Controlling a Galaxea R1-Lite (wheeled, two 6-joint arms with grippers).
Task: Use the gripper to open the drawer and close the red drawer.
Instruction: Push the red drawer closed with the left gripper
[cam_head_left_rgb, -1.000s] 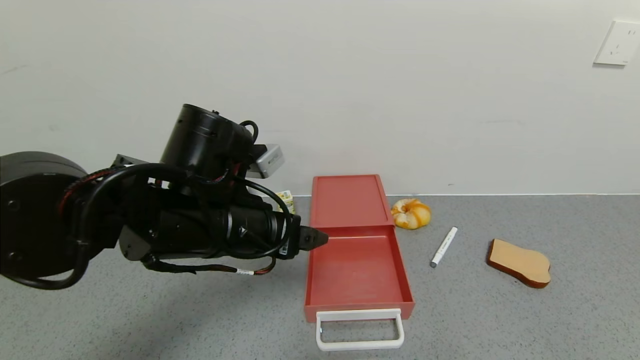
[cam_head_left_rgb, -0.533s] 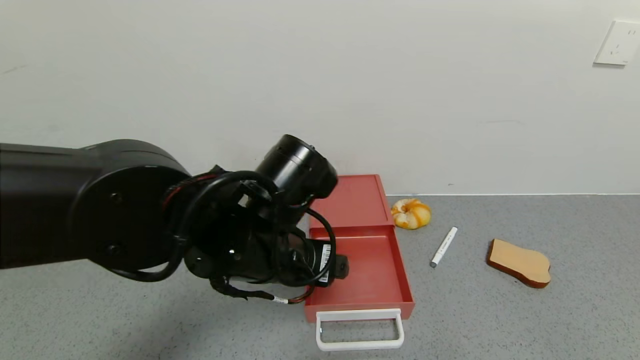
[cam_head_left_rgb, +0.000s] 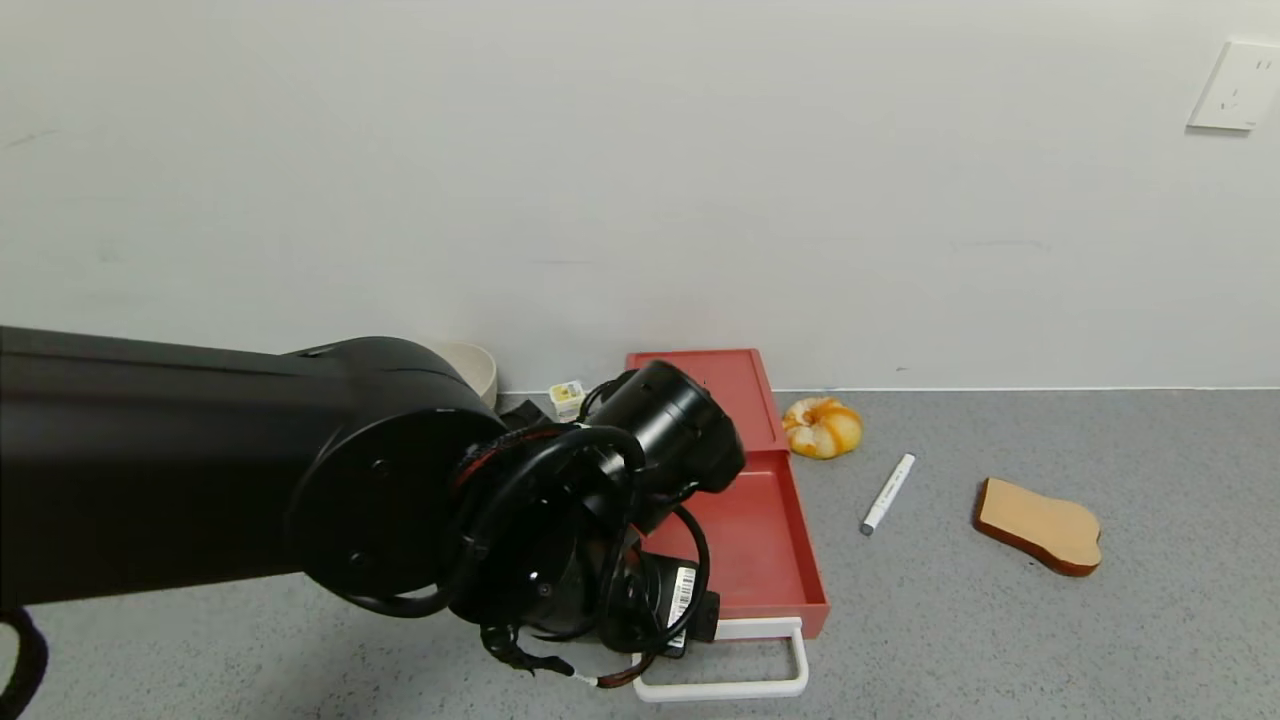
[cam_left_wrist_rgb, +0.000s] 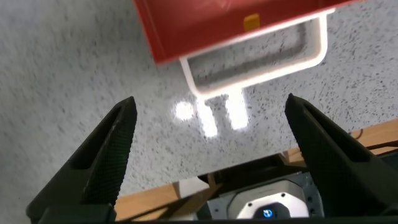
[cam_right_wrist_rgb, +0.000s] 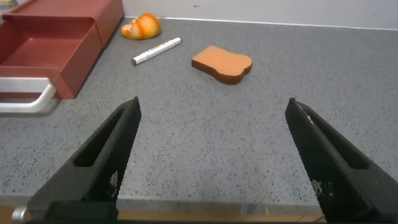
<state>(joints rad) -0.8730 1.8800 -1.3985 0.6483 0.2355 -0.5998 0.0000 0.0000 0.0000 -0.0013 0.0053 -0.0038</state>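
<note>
Hanging over the drawer's (cam_head_left_rgb: 760, 530) pulled-out front, the left hand (cam_left_wrist_rgb: 211, 134) is gaping wide and holding nothing. Directly beneath it the white handle (cam_left_wrist_rgb: 258, 65) is lying crosswise between the spread fingers, and the drawer is running lengthwise away toward the wall. The right hand (cam_right_wrist_rgb: 211, 155), also wide open, is idling well off to the side.

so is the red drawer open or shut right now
Open: the drawer is pulled out of its red case, its bare inside showing and its white handle nearest the robot.
</note>
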